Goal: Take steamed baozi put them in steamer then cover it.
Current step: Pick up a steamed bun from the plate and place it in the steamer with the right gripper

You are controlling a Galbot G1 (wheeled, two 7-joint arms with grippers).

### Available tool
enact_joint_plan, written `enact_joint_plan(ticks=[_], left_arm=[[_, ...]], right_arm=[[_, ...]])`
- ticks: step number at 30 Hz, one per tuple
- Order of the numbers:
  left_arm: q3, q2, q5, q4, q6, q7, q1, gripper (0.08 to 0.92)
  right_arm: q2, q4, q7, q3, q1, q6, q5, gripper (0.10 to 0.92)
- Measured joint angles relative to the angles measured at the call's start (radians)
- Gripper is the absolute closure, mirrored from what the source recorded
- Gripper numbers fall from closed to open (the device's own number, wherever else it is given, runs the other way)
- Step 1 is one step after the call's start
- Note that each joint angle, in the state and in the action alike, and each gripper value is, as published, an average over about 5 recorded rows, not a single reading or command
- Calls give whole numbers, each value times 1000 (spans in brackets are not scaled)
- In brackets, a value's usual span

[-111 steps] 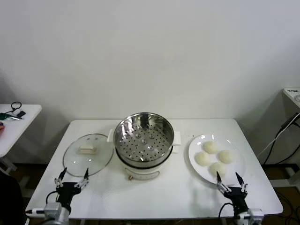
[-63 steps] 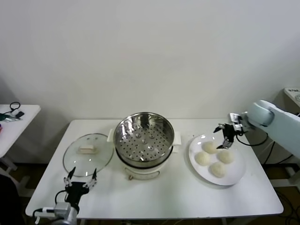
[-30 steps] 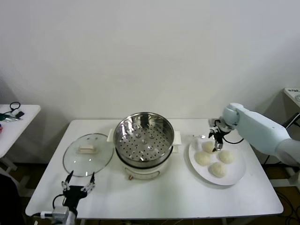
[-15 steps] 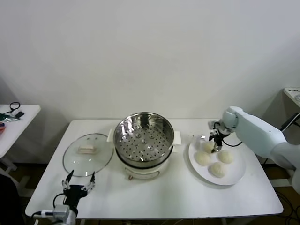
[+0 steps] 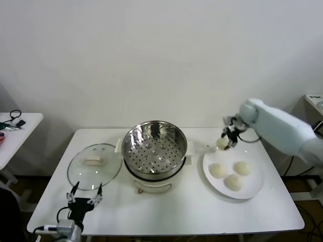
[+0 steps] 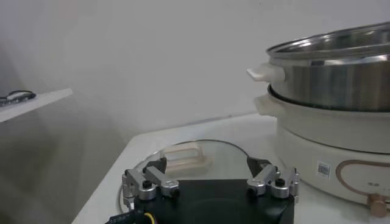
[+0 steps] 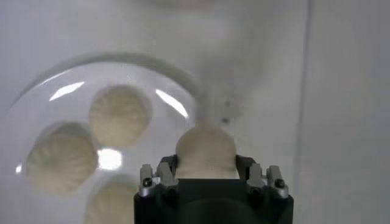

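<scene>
From the head view, the right tool (image 5: 228, 138) was up in the air above the far edge of the white plate (image 5: 252, 190), squeezed on one baozi (image 5: 222, 143). Three more buns (image 5: 233, 173) sat on the plate. The steamer (image 5: 155, 151) stood open in the middle of the bench (image 5: 197, 212), with the cover (image 5: 94, 165) lying flat beside it (on the robot's left). The left tool (image 5: 84, 198) waited low near the front edge, fingers spread apart.

From the left wrist, the left tool (image 6: 210, 182) pointed at the cover (image 6: 186, 159).

From the right wrist, the right tool (image 7: 207, 175) pinched the baozi (image 7: 206, 150) between both fingers, over the plate (image 7: 61, 82).
</scene>
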Motion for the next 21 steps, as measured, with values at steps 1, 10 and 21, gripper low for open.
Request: enact_joint_plan(ticks=[1, 10, 21], left_arm=[[0, 1, 0, -2, 0, 0, 0, 177], [3, 2, 2, -21, 8, 5, -1, 177], [19, -1, 16, -41, 12, 8, 1, 177]], right_arm=[[7, 19, -2, -23, 36, 25, 12, 380], [104, 216, 3, -153, 264, 268, 34, 380], [262, 262, 44, -182, 272, 494, -124, 380]])
